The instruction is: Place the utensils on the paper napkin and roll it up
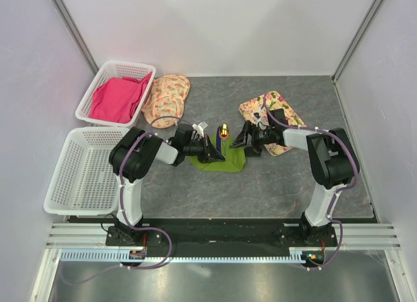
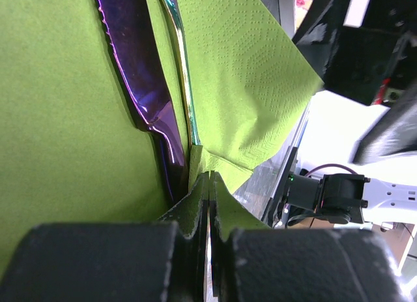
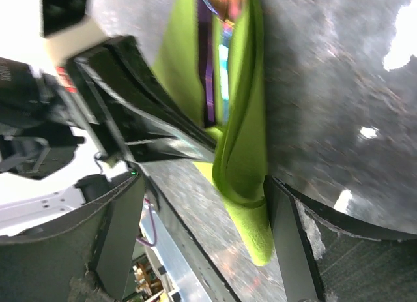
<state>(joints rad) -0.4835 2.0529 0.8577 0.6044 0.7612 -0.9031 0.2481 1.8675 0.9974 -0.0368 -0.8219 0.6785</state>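
Grey mottled table [image 1: 195,191] between white walls [image 1: 221,28]. At ten o'clock from mid-table, a white basket [image 1: 98,77] with a pink cloth [image 1: 117,98] inside. At eight o'clock, a second white basket [image 1: 81,171]. One floral mat [image 1: 167,100] at eleven o'clock, another floral mat [image 1: 270,113] at one o'clock.

Mid-table, between the two arms: the paper napkin [image 1: 228,162], lime green, one side lifted and folded over the utensils. Seen from the left wrist, the dark-blue utensil [image 2: 140,87] flat on the paper, glossy, running twelve to six o'clock. At its three o'clock side, a thinner iridescent strip edge-on against the raised flap. In the top view, the shorter utensil [image 1: 223,130] with its gold end poking past the napkin's twelve o'clock edge.

Left gripper [image 2: 208,184]: clenched, jaws pressed together on a pinch of the napkin's edge, green paper wedged between the pads.

Right gripper [image 3: 205,181]: released, jaws wide apart, grasping nothing. Straddles the folded napkin's three o'clock edge. Fold just beside the three o'clock finger [image 3: 290,233], contact not clear; nine o'clock finger well apart from the paper.
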